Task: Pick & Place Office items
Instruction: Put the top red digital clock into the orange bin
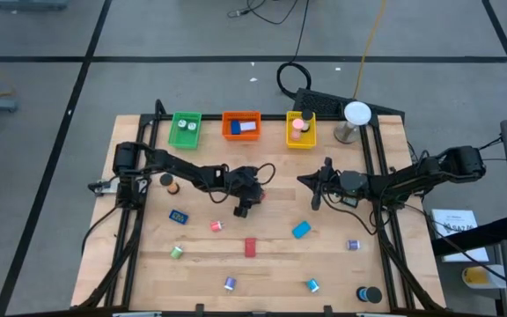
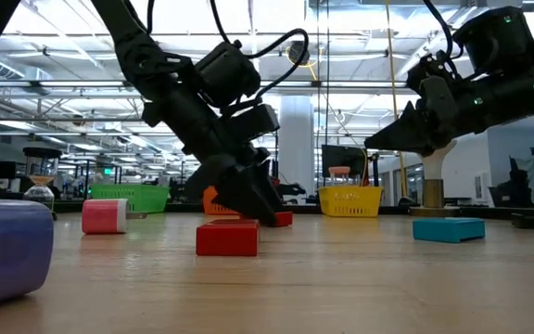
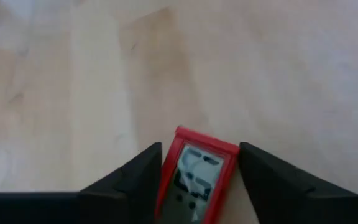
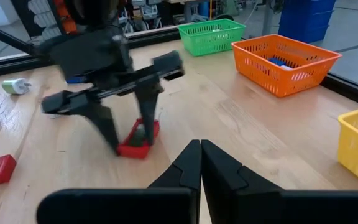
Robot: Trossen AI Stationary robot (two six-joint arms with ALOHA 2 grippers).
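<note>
- your left end effector (image 1: 243, 210) is down at the middle of the counter (image 1: 262, 282), with its fingers open around a small red calculator (image 3: 197, 177).
- the left wrist view shows the calculator sitting in the gap between the two fingers, a dark finger (image 3: 135, 180) on each long side. neither visibly presses on it, so nothing is gripped yet.
- the relation that matters: the calculator's long axis runs along the fingers, out away from the wrist, so closing would squeeze it across its narrow width. that looks like the right alignment.
- the right wrist view shows the same calculator (image 4: 138, 140) flat on the wood with the left fingers straddling it, tips at or near the counter.
- your right end effector (image 1: 311, 183) hangs above the counter, well to the right of the calculator, with its fingers together and holding nothing.
- the left arm is clearly the nearer one; the right has no part in this pick.
- other items lie loose toward the front of the counter: a red block (image 1: 250, 247), a pink roll (image 1: 216, 225) and a blue block (image 1: 301, 230).
- the green tray (image 1: 185, 129), orange tray (image 1: 241, 125) and yellow tray (image 1: 300, 129) stand along the far edge, beyond the calculator from the left end effector.
- judgement: close squarely, since an off-centre squeeze could tip or skid this thin flat piece.
</note>
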